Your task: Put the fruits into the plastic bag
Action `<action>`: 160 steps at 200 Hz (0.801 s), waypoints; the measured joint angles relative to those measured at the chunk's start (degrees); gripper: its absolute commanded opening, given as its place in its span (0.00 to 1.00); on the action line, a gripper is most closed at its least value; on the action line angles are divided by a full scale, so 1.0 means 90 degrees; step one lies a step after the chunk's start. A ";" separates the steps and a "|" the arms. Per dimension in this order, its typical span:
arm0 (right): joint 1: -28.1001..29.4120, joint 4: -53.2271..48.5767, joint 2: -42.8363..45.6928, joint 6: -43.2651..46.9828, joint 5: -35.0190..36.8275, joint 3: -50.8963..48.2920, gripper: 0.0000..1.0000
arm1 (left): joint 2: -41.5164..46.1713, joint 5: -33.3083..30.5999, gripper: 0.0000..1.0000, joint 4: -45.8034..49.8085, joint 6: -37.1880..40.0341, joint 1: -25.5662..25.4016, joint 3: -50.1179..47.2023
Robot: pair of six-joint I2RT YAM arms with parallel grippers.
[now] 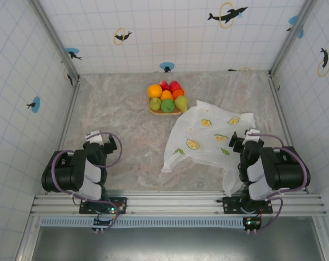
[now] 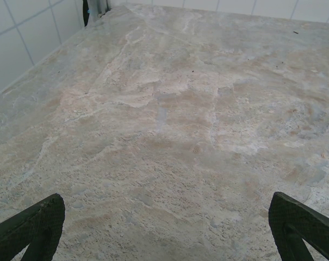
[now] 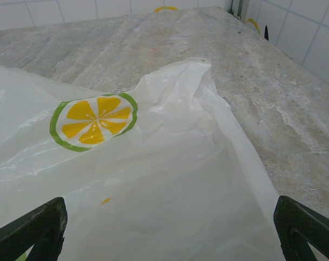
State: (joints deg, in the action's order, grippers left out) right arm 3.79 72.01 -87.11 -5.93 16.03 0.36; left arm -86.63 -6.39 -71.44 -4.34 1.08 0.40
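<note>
Your left gripper is spread wide over bare table, holding nothing. Your right gripper is spread wide too and also empty, over the bag. From above, the fruits sit heaped on a plate at the table's 12 o'clock. The bag lies crumpled at 4 o'clock from them, its far corner near the plate.

1. The bag lies on the table, under and ahead of the right claw, and spreads to that claw's left.
2. The fruits sit heaped on a plate, well ahead of both claws, just past the bag's far edge.
3. From the left claw, the fruits lie ahead and to the right. The bag lies to its right, well apart.
</note>
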 measured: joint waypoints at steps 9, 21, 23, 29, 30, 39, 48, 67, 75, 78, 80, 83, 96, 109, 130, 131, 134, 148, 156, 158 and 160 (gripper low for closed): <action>0.0000 -0.0002 0.0000 0.0000 -0.0002 0.0000 1.00 | 0.0000 -0.0002 0.98 -0.0002 0.0000 0.0000 0.0000; 0.0000 -0.0002 0.0000 0.0000 -0.0002 0.0000 1.00 | 0.0000 0.0000 0.98 0.0000 0.0000 0.0000 0.0000; 0.0000 0.0000 0.0000 0.0000 -0.0002 0.0000 1.00 | 0.0000 -0.0002 0.98 -0.0002 0.0000 0.0000 0.0000; 0.0000 -0.0002 0.0000 0.0000 -0.0005 0.0000 1.00 | 0.0000 0.0000 0.98 0.0000 0.0000 0.0000 0.0000; 0.0000 -0.0002 0.0000 0.0000 -0.0005 0.0000 1.00 | -0.0002 0.0000 0.98 0.0000 0.0000 0.0000 0.0000; -0.0007 -0.0002 0.0000 -0.0002 -0.0017 0.0000 1.00 | 0.0000 0.0000 0.98 0.0000 0.0000 0.0000 0.0000; -0.0012 -0.0002 0.0000 -0.0002 -0.0039 0.0000 1.00 | 0.0000 0.0002 0.98 0.0000 0.0000 0.0000 0.0000; -0.0015 -0.0005 0.0000 -0.0002 -0.0080 0.0000 1.00 | 0.0000 0.0049 0.98 -0.0002 0.0000 0.0024 0.0000; -0.0017 -0.0002 0.0000 -0.0002 -0.0097 -0.0002 1.00 | 0.0000 0.0075 0.98 -0.0002 -0.0002 0.0041 0.0000; -0.0017 -0.0002 0.0000 -0.0002 -0.0100 0.0000 1.00 | 0.0000 0.0092 0.98 -0.0002 -0.0002 0.0046 0.0000; -0.0017 -0.0005 0.0000 -0.0002 -0.0102 -0.0002 1.00 | 0.0000 0.0097 0.98 -0.0002 0.0000 0.0053 0.0000; -0.0017 0.0000 0.0000 -0.0002 -0.0102 0.0000 1.00 | 0.0000 0.0100 0.98 -0.0002 -0.0002 0.0053 0.0000; -0.0017 -0.0002 0.0000 0.0000 -0.0114 0.0000 1.00 | 0.0000 0.0121 0.98 -0.0002 -0.0002 0.0058 0.0000; -0.0017 -0.0002 0.0000 -0.0005 -0.0124 0.0000 1.00 | 0.0000 0.0143 0.98 -0.0002 -0.0002 0.0058 0.0000; -0.0017 -0.0134 0.0121 -0.0019 -0.0066 0.0000 1.00 | 0.0000 0.0158 0.98 -0.0007 -0.0017 0.0061 0.0000; -0.0017 -0.0148 0.0136 -0.0019 -0.0058 0.0000 1.00 | 0.0000 0.0158 0.98 -0.0007 -0.0017 0.0061 0.0000; -0.0017 -0.0233 0.0197 -0.0029 -0.0041 0.0000 1.00 | 0.0005 0.0155 0.98 -0.0005 -0.0022 0.0066 0.0000; -0.0044 -0.0736 0.0576 -0.0073 0.0046 0.0068 1.00 | 0.0114 0.0078 0.98 0.0063 -0.0078 0.0100 -0.0002; -0.0063 -0.1044 0.0801 -0.0100 0.0107 0.0160 1.00 | 0.0272 -0.0032 0.98 0.0134 -0.0124 0.0119 -0.0002; -0.0068 -0.1117 0.0869 -0.0112 0.0129 0.0187 1.00 | 0.0323 -0.0068 0.98 0.0151 -0.0148 0.0126 -0.0005; -0.0073 -0.1171 0.0913 -0.0126 0.0148 0.0204 1.00 | 0.0372 -0.0100 0.98 0.0182 -0.0175 0.0131 -0.0005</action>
State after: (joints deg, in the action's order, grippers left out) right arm 3.14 61.47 -78.89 -7.07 17.37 2.20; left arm -83.29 -7.29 -69.80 -5.91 2.26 0.36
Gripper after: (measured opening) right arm 0.997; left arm 0.979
